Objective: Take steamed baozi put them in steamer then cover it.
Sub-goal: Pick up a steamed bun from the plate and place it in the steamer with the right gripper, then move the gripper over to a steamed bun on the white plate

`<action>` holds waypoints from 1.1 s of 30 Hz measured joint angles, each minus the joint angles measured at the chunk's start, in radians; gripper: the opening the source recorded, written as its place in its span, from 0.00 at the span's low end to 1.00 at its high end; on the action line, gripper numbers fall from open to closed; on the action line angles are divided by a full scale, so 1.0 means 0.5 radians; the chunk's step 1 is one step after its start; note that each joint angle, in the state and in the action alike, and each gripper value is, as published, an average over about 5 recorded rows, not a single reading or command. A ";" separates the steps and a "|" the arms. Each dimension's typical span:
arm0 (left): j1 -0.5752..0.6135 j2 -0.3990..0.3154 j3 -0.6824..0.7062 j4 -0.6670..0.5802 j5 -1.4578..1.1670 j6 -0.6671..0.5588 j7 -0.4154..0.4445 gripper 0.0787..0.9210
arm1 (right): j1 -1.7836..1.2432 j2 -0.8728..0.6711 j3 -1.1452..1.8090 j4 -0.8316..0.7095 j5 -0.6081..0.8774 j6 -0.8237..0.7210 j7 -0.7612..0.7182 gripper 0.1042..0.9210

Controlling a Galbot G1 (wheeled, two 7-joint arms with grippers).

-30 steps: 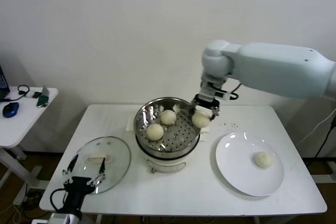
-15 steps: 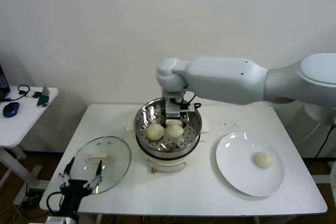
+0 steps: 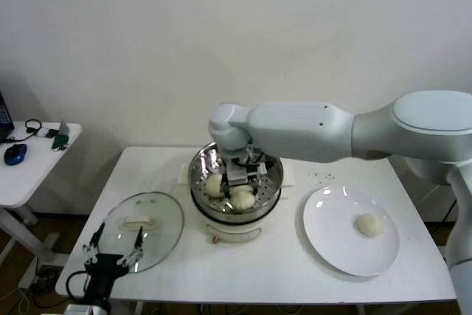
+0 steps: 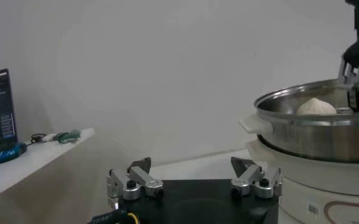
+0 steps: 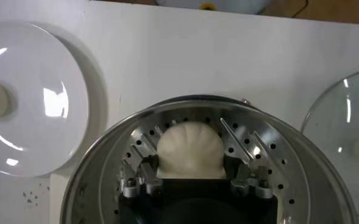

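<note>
Head view: the right gripper [image 3: 242,180] is lowered inside the steamer [image 3: 273,182], which stands at the centre of the table [image 3: 295,271]. Its fingers flank a steamed baozi [image 3: 243,196] resting on the perforated floor. A second baozi [image 3: 214,185] lies beside it, partly hidden by the arm. A further baozi [image 3: 369,224] sits on the white plate [image 3: 332,248], well apart from the steamer on the robot's right. The cover [image 3: 166,219] lies flat on the table on the robot's left of the steamer. The left gripper [image 3: 113,257] hovers at the near edge of the cover, jaws spread wide, holding nothing.

Left wrist view: the left gripper [image 4: 194,181] shows both fingers set far apart with nothing between them. The steamer [image 4: 313,131] is close by, with one baozi [image 4: 316,106] visible above its rim.

Right wrist view: the right gripper [image 5: 191,159] straddles a baozi [image 5: 190,149] on the steamer floor [image 5: 106,182]. The jaws are partly open; the fingers stand close on either side of the bun, but contact cannot be confirmed. The plate [image 5: 39,134] and the cover [image 5: 344,146] lie on opposite sides of the steamer
</note>
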 measured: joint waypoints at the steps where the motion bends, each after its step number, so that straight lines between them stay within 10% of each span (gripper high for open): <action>1: -0.001 0.000 0.000 0.001 -0.001 -0.001 0.000 0.88 | -0.002 0.000 0.000 0.003 -0.002 -0.001 -0.001 0.78; 21: -0.011 0.001 0.007 -0.005 -0.008 -0.005 -0.001 0.88 | 0.145 -0.199 0.098 -0.018 0.057 -0.054 0.049 0.88; 33: 0.011 0.002 0.018 -0.044 -0.002 0.000 -0.001 0.88 | 0.349 -0.748 -0.173 0.035 0.534 -0.657 0.276 0.88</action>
